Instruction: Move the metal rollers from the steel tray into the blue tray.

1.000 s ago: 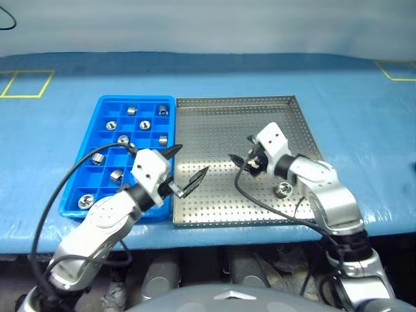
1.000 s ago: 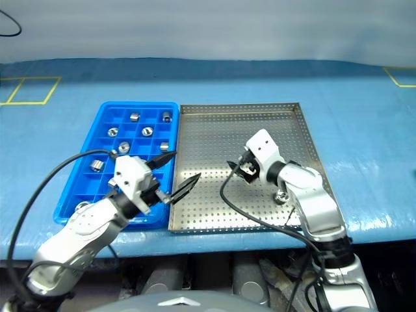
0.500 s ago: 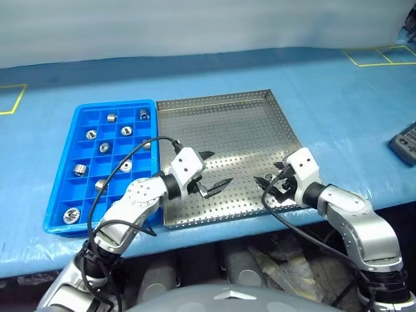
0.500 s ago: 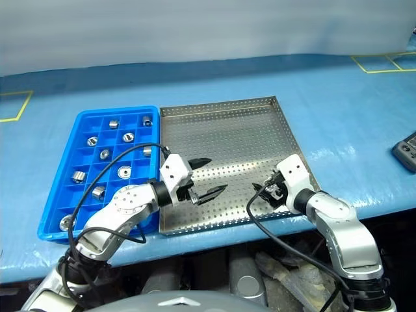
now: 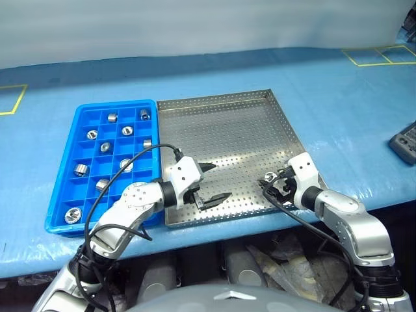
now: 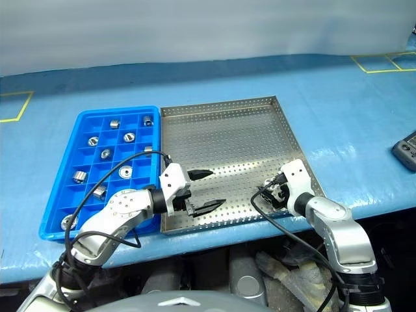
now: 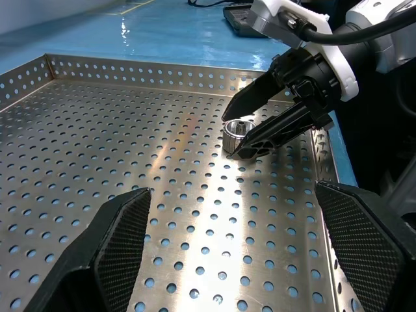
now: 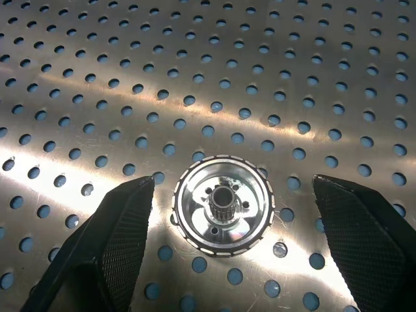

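Rollers (image 5: 80, 170) sit scattered in the compartments of the blue tray (image 5: 60, 195), one to a cell, nine or so by count in the head views. Blue tray lies on the desk (image 5: 338, 110), its long side touching the left rim of the steel tray (image 5: 227, 123).

Steel tray floor is bare except for one last roller (image 8: 224, 211), which stands on end near the tray's near right corner, hollow centre up, a small toothed hub visible inside it.

Right pincer (image 7: 257, 123) is low over that corner, fingers spread, one black fingertip on each side of the roller. In the right wrist view the two fingers (image 8: 110, 240) flank the roller with clear gaps on both sides; no contact visible. In the left wrist view the tips look very near the roller, one just beside its base, but touching cannot be confirmed. Pincer released, holding nothing.

Left pincer (image 5: 211, 183) hangs over the near left part of the steel tray, close to the blue tray's edge, pointing across the tray toward the right pincer. Its fingers stand wide apart and empty, perforated floor showing between them.

Dark handheld device (image 5: 404, 142) lies on the desk well off to the right. Yellow tape marks (image 5: 374, 57) sit at the far corners of the desk.
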Controlling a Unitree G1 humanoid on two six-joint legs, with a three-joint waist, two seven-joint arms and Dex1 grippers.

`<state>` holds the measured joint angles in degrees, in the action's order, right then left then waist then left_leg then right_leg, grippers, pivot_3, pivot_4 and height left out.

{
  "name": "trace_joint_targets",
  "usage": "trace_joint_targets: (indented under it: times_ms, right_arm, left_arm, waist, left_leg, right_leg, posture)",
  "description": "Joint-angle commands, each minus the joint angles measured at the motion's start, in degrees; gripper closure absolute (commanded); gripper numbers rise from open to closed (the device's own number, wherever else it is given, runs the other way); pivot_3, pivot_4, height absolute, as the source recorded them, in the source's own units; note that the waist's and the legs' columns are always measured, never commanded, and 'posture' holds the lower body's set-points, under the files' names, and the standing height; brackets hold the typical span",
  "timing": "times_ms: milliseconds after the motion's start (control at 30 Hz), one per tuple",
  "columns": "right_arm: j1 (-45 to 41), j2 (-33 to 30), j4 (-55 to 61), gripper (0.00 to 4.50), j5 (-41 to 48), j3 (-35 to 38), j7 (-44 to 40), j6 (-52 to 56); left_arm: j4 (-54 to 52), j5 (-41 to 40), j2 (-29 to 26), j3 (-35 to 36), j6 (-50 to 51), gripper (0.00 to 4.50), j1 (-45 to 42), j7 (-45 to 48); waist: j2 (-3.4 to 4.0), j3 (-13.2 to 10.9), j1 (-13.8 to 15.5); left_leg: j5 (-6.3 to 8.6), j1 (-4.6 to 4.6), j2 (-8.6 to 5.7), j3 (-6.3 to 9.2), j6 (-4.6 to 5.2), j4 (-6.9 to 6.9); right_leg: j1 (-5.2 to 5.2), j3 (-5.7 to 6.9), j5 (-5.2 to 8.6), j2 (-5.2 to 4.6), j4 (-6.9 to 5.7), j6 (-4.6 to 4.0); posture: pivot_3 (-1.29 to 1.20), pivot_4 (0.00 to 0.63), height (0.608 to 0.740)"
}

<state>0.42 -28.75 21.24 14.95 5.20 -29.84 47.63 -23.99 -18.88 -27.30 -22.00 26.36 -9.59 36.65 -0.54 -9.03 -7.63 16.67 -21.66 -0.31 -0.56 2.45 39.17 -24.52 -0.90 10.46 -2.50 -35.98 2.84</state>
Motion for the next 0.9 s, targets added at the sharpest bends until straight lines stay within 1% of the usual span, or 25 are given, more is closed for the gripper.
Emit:
trace_joint_targets:
  times_ms: [33, 67, 167, 333, 467, 533, 700, 800, 900]
  right_arm:
    - [-0.4, -0.1, 0.0, 0.40, 0.3, -0.2, 0.5, -0.4]
    - [-0.5, -0.1, -0.2, 0.40, 0.3, -0.3, 0.5, -0.4]
    - [-0.6, -0.2, 0.0, 0.97, 0.6, -0.5, 0.3, -0.2]
    - [-1.0, -0.1, 0.4, 2.59, 0.3, -0.5, 1.3, 0.1]
    - [-1.1, -0.6, 0.5, 2.59, 0.2, -0.6, 1.7, 0.1]
    - [-1.1, -0.6, 0.6, 2.73, 0.3, -0.4, 1.8, 0.3]
    - [-1.9, -0.6, 1.2, 2.75, -0.2, -1.0, 2.3, -0.4]
    - [-4.0, 0.9, 2.2, 2.75, 0.5, -1.7, 2.8, -0.9]
    - [-7.5, 3.2, 2.9, 2.75, 1.9, -3.7, 2.2, -1.3]
  left_arm:
    - [-2.9, -0.3, 0.0, 1.6, 0.2, 0.08, -0.1, 0.8]
    - [-3.0, -0.4, 0.0, 1.8, 0.2, 0.08, -0.1, 1.0]
    - [-3.0, -0.2, 0.0, 2.0, 0.1, 0.08, 0.1, 1.5]
    - [-2.9, -0.1, 0.2, 2.2, 0.0, 0.08, 0.2, 2.0]
    - [-2.8, 0.2, 0.3, 2.2, -0.1, 0.08, 0.3, 2.3]
    - [-2.8, 0.4, 0.4, 2.3, -0.2, 0.08, 0.3, 2.4]
    - [-2.8, 0.2, 0.4, 2.9, -0.4, 0.08, 0.5, 2.3]
    - [-4.1, -0.7, -0.1, 4.6, -0.2, 0.08, 1.7, 2.1]
    - [-7.3, -2.4, -1.7, 8.1, 0.4, 0.08, 4.6, 2.4]
  waist:
    - [0.00, 0.0, 0.0]
    - [0.00, 0.0, 0.1]
    - [0.00, 0.0, 0.3]
    - [0.00, 0.0, 0.5]
    - [0.00, 0.0, 0.5]
    - [0.00, 0.0, 0.5]
    - [0.00, 0.0, 0.5]
    - [0.00, 0.0, 0.3]
    - [0.01, 0.0, 0.0]
  left_leg:
    - [0.00, 0.00, 0.00, 0.00, 0.00, 0.00]
    - [0.00, 0.00, 0.00, 0.00, 0.00, 0.00]
    - [0.01, 0.00, -0.01, 0.00, 0.01, 0.00]
    - [0.02, 0.00, -0.01, -0.02, 0.04, 0.00]
    - [0.02, 0.00, -0.01, -0.05, 0.04, 0.01]
    - [0.02, 0.00, -0.01, -0.06, 0.04, 0.01]
    - [0.02, 0.00, -0.01, -0.07, 0.04, 0.01]
    - [0.02, 0.00, 0.00, -0.11, 0.04, 0.01]
    - [0.02, 0.01, 0.05, -0.14, 0.04, 0.01]
  right_leg:
    - [0.00, 0.00, 0.00, 0.00, 0.00, 0.00]
    - [0.00, 0.00, 0.00, 0.00, 0.00, 0.01]
    - [0.00, 0.00, 0.00, 0.00, 0.00, 0.01]
    - [0.00, -0.02, -0.01, -0.01, 0.01, 0.02]
    - [0.00, -0.03, -0.02, -0.01, 0.01, 0.03]
    - [0.00, -0.04, -0.03, -0.01, 0.01, 0.04]
    - [-0.01, -0.05, -0.03, -0.01, 0.01, 0.05]
    - [-0.03, -0.08, -0.04, 0.00, 0.01, 0.07]
    - [-0.05, -0.10, -0.04, 0.02, 0.00, 0.07]
  posture:
    - [-0.23, 0.150, 0.740]
    - [-0.23, 0.150, 0.740]
    - [-0.23, 0.150, 0.740]
    - [-0.23, 0.150, 0.740]
    - [-0.23, 0.150, 0.740]
    - [-0.23, 0.150, 0.740]
    - [-0.22, 0.150, 0.740]
    - [-0.21, 0.150, 0.740]
    - [-0.19, 0.150, 0.740]
